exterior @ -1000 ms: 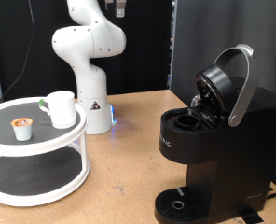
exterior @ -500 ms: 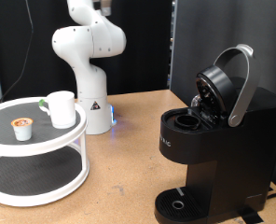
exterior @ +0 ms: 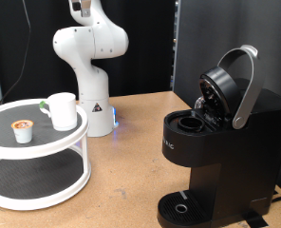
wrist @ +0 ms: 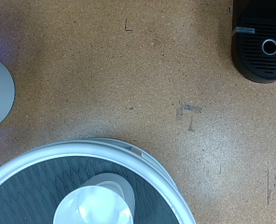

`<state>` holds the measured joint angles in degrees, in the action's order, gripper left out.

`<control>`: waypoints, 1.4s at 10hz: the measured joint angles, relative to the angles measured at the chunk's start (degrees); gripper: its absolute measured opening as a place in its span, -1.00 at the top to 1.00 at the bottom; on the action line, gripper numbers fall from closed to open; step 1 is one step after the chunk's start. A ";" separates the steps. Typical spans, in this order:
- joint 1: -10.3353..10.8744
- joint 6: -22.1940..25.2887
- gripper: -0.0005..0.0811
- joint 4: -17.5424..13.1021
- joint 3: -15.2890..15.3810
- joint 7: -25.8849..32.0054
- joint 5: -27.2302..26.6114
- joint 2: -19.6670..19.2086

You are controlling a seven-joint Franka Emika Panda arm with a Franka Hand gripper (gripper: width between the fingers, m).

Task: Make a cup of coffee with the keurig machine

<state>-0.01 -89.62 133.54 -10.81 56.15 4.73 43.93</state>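
The white cup (exterior: 62, 110) stands on the top tier of a round white stand (exterior: 46, 142) at the exterior view's left, with a small white pod with an orange-brown top (exterior: 23, 130) beside it. The black Keurig machine (exterior: 226, 157) stands at the right with its lid (exterior: 226, 87) raised and the pod chamber open. Its round drip tray (exterior: 183, 207) has nothing on it. Only part of the gripper shows, at the exterior view's top edge. The wrist view looks straight down on the cup (wrist: 96, 202), the stand's rim (wrist: 161, 168) and the drip tray (wrist: 265, 47) from high above.
The arm's white base (exterior: 91, 71) stands behind the stand, and its upper links leave the top of the exterior view. The brown tabletop (wrist: 138, 84) spreads between stand and machine. A black backdrop hangs behind.
The gripper has shifted towards the exterior view's left. The cup, pod and machine have not moved.
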 joint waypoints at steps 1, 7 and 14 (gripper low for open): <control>-0.05 -1.25 -0.98 0.49 -0.70 0.28 0.03 -0.01; -0.86 -6.07 -0.98 -1.49 -9.95 10.02 5.20 -4.35; -0.91 -6.06 -0.98 -2.83 -14.24 14.89 6.28 -5.80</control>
<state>-0.92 -95.68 130.70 -25.06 71.04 11.02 38.13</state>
